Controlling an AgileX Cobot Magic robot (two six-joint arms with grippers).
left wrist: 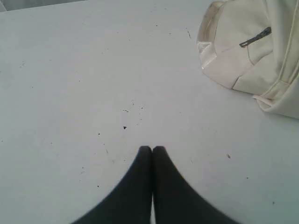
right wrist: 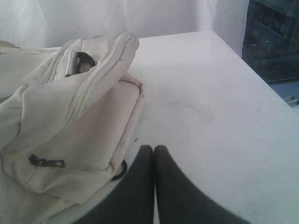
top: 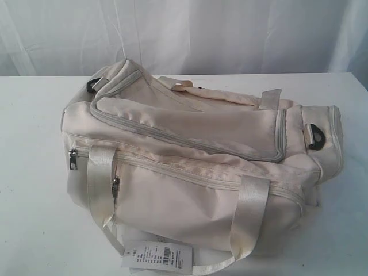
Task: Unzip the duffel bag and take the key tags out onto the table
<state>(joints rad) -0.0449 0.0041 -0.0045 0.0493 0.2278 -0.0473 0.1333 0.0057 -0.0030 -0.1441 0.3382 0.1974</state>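
Observation:
The cream duffel bag (top: pixel 190 172) lies on the white table (top: pixel 34 172), its grey zippers closed, with a metal zipper pull (top: pixel 73 159) at its left end. No gripper shows in the exterior view. My left gripper (left wrist: pixel 152 148) is shut with nothing in it, over bare table (left wrist: pixel 93 84), with one end of the duffel bag (left wrist: pixel 243 60) off to the side. My right gripper (left wrist: pixel 154 147) is named here only for the right wrist view: the right gripper (right wrist: pixel 154 147) is shut and empty, just beside the duffel bag (right wrist: pixel 70 116). The key tags are out of view.
A white paper label (top: pixel 155 256) hangs from the bag at the front. A white curtain (top: pixel 184 34) closes off the back. The table's edge (right wrist: pixel 261 79) runs well off from the right gripper, with a dark window beyond it.

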